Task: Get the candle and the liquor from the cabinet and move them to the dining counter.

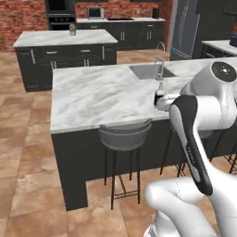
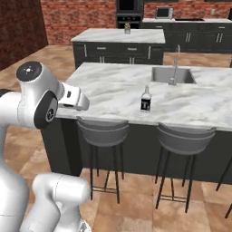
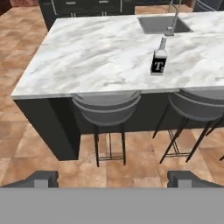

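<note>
Hanging over the floor short of the stools, the gripper [image 3: 112, 179] has its two dark fingertips spread wide with nothing between them, looking down and forward at the dining counter [image 3: 92, 52].

Out from there, past the near long edge of the counter and above the gap between two grey stools, the liquor [image 3: 159, 62] stands upright on the marble, inboard of the near edge and just short of the sink [image 3: 162, 25] and its faucet [image 3: 174, 19]. In the right base view the liquor [image 2: 145, 99] sits between the near edge and the sink's front rim, apart from both.

As for handling, the bottle is probably glass (rigid, smooth, likely slippery and breakable) and fairly heavy for its footprint, with a tall narrow shape that could tip if nudged near the stopper. The flat black sides of the square body, around the label, look like the surest place to clamp; the slim pale neck offers less purchase.
</note>
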